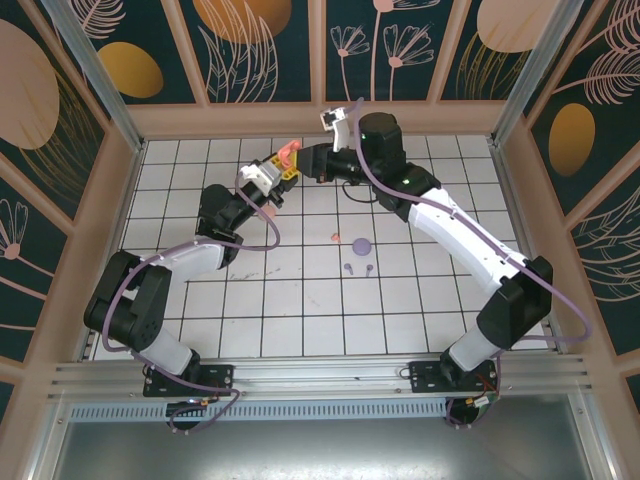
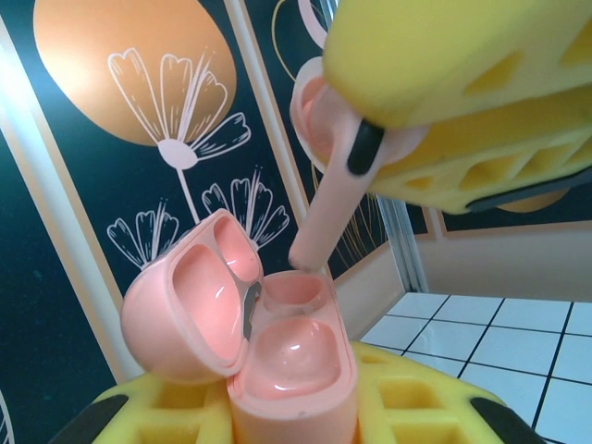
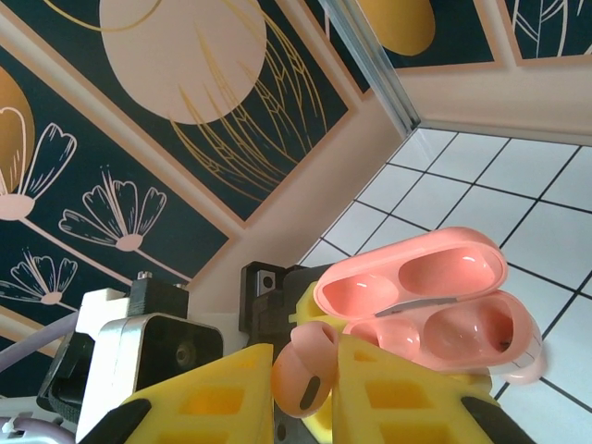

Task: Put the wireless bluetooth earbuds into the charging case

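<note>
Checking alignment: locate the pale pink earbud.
Left wrist view, centre-right: the pale pink earbud, pinched in the right gripper, hangs stem-down over the open charging case.

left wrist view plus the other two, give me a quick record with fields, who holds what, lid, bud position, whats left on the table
left fingers: shut on the glossy pale pink plastic charging case
case lid: hinged open, both sockets empty
right fingers: shut on a pale pink stemmed earbud
earbud position: stem down, tip at the far socket's rim, not seated
on the tiled table: small round purple disc, two tiny purple earbuds, one tiny coral-red earbud
</note>
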